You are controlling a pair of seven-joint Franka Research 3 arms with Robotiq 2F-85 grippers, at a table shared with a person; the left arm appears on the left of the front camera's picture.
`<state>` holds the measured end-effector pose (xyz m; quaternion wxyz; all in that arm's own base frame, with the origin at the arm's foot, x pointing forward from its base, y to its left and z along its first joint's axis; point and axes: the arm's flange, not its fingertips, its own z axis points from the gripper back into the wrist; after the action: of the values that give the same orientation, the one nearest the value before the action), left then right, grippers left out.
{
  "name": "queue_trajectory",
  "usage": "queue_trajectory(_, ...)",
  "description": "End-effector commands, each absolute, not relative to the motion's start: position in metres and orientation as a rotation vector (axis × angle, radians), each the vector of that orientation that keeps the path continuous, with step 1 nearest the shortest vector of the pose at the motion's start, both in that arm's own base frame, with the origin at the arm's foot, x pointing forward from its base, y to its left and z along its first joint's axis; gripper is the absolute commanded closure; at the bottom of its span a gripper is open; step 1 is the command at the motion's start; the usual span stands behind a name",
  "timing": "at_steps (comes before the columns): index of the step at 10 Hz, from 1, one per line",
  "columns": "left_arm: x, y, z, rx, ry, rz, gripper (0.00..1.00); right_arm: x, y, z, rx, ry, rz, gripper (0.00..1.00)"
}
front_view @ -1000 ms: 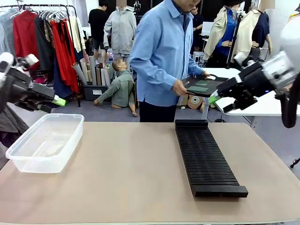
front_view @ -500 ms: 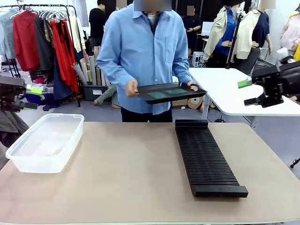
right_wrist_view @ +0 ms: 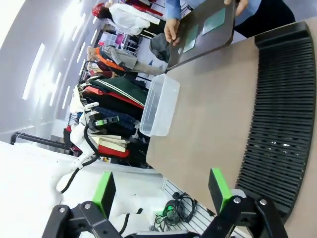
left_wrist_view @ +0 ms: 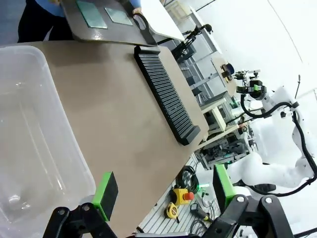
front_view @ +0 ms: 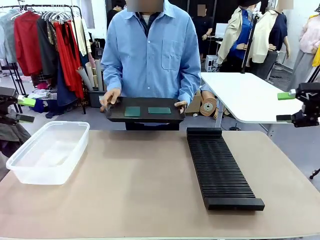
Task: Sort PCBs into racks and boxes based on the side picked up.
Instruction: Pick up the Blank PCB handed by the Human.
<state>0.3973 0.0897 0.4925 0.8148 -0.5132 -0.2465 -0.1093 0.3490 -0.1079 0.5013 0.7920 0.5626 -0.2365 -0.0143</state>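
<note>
Two green PCBs (front_view: 132, 111) (front_view: 159, 110) lie flat on a shallow black tray (front_view: 117, 116) that a person in a blue shirt holds with both hands over the table's far edge. The long black ribbed rack (front_view: 220, 167) runs front to back right of centre. The clear plastic box (front_view: 47, 150) stands at the left. My left gripper (front_view: 22, 110) hangs open at the left edge, above and beside the box. My right gripper (front_view: 285, 106) is open at the right edge, off the table. The left wrist view has the open left gripper (left_wrist_view: 163, 193) over the box (left_wrist_view: 29, 148); the right wrist view has the open right gripper (right_wrist_view: 162, 192) near the rack (right_wrist_view: 285, 124).
A white table (front_view: 247, 97) stands behind at the right and a clothes rail (front_view: 45, 40) at the back left. Bare tabletop (front_view: 135, 180) lies between box and rack. The tray (left_wrist_view: 114, 32) (right_wrist_view: 223, 34) with its PCBs shows far off in both wrist views.
The person has turned from the white table and brought the tray with the PCBs to the table's far edge. Both arms have drawn back outward, grippers still open.
</note>
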Motion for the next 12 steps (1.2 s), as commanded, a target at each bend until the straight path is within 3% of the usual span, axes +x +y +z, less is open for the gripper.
queue_trajectory(1,0.3986,0.0918,0.4972,-1.105,-0.56,-0.248,0.0,0.3521,-0.1123,0.4958,1.257,-0.537,-0.01,0.0)
queue_trajectory(12,0.3972,0.0939,0.4958,-1.087,-0.534,-0.226,0.0,0.3471,-0.1151,0.4937,1.238,-0.506,-0.034,0.0)
